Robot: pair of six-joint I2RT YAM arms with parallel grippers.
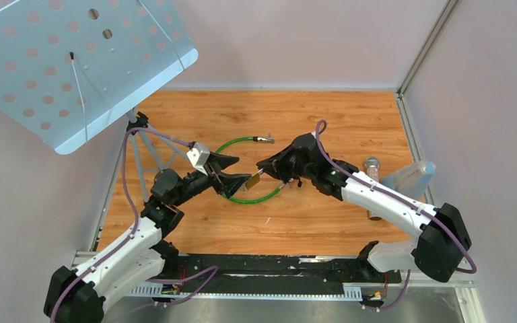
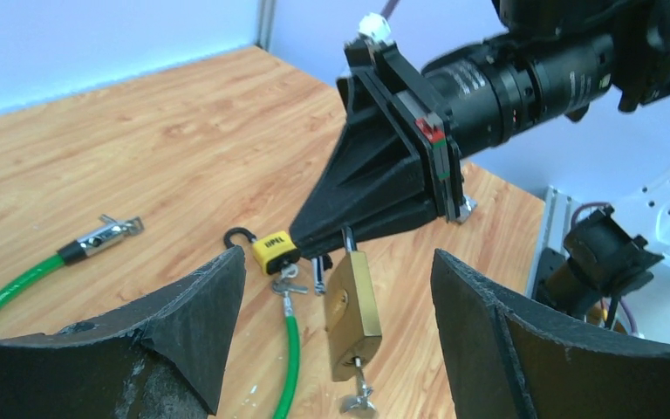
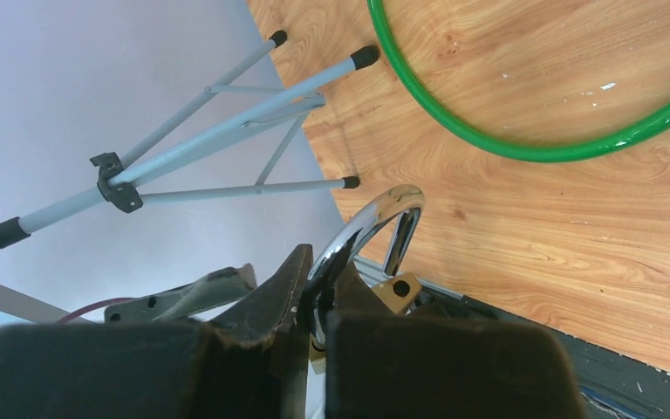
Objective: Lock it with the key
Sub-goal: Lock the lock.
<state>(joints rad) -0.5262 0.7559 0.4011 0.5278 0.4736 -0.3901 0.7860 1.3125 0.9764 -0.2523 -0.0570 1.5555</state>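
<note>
- Brass padlock (image 2: 353, 305) hangs in the air above the wooden table (image 1: 323, 114), between the two grippers, with its body down and its chrome shackle (image 3: 375, 218) up.
- The right gripper (image 2: 336, 234) is clamped tight on that shackle. The right wrist view shows the chrome loop pinched between the fingers, with a corner of the brass body just below it.
- A key (image 2: 355, 400) sticks out under the padlock. It seems to sit in the keyhole, though the lower edge of the left wrist view cuts part of it off.
- The left gripper (image 2: 336, 266) stands wide open and has hold of nothing. Its two dark fingers (image 2: 201, 314) flank the padlock, one on each side, touching neither the lock nor the key.
- A green cable (image 1: 252, 198) lies curved on the table below the padlock, its metal end piece (image 2: 105, 236) resting farther off on the wood.
- A small yellow lock (image 2: 275, 249) with a black shackle lies on the table just beside the cable, a few small keys right against it.
- A music stand (image 1: 74, 60) rises at the far left, its tripod feet on the table's edge.
</note>
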